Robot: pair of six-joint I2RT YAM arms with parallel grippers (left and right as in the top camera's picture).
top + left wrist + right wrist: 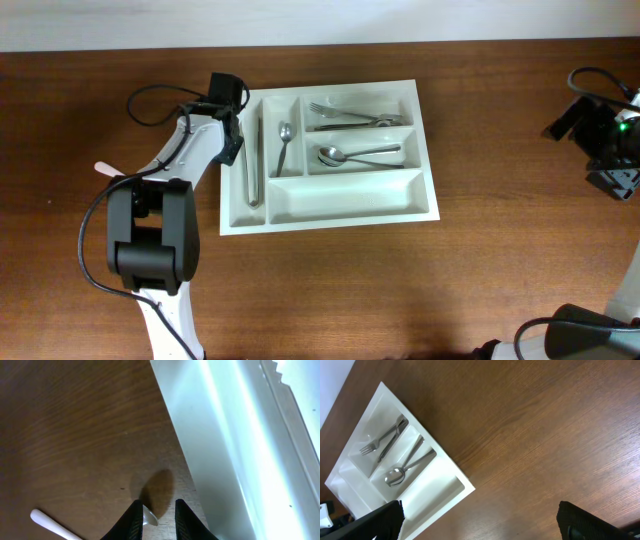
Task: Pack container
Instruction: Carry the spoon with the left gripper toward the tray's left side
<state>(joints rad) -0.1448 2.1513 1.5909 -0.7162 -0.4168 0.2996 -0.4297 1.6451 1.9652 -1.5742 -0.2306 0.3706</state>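
Note:
The container (330, 222) is a white tray in the middle of the table. Its left upright slot holds metal tongs (253, 150), and the slot next to it holds a small spoon (284, 140). Forks (350, 115) lie in the top long slot and spoons (350, 155) in the middle one. The bottom long slot (345, 195) is bare. My left gripper (232, 130) is just outside the tray's left wall (225, 450), low over the wood. Its fingers (156, 519) are nearly together with a small shiny metal utensil tip (150, 517) between them. My right gripper (615, 150) is wide open and empty (480, 520), far right of the tray (465, 487).
A pale thin stick (105, 168) lies on the wood left of the left arm and also shows in the left wrist view (50, 522). A black cable (160, 95) loops behind the left arm. The wall runs along the table's far edge.

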